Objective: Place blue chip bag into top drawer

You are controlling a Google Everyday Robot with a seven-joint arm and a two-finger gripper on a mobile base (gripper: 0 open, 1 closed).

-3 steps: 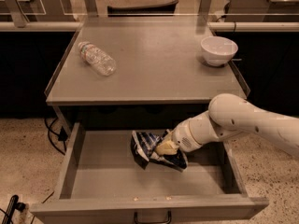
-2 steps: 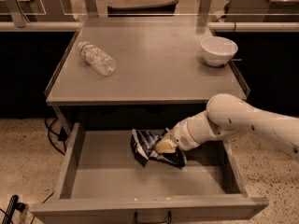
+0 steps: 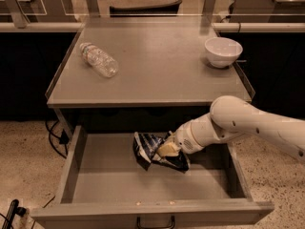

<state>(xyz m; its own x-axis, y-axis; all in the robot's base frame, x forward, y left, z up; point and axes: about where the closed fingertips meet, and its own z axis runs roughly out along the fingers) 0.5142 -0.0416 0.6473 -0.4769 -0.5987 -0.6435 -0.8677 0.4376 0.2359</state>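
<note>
The blue chip bag (image 3: 147, 148) is a crumpled dark blue foil bag with white stripes. It sits inside the open top drawer (image 3: 119, 187), near the middle of its back half, at or just above the grey floor. My gripper (image 3: 167, 150) reaches in from the right on a white arm. Its pale fingers are opening at the right side of the bag. The drawer is pulled out fully, with its dark bar handle (image 3: 155, 222) at the bottom edge of the view.
A clear plastic water bottle (image 3: 98, 59) lies on the grey tabletop at the left. A white bowl (image 3: 223, 51) stands at the right. Cables (image 3: 56, 136) hang left of the drawer. The drawer's low side walls flank the bag.
The gripper and bag have shifted very slightly to the left within the drawer. The hold on the bag is loosening as the gripper opens.
</note>
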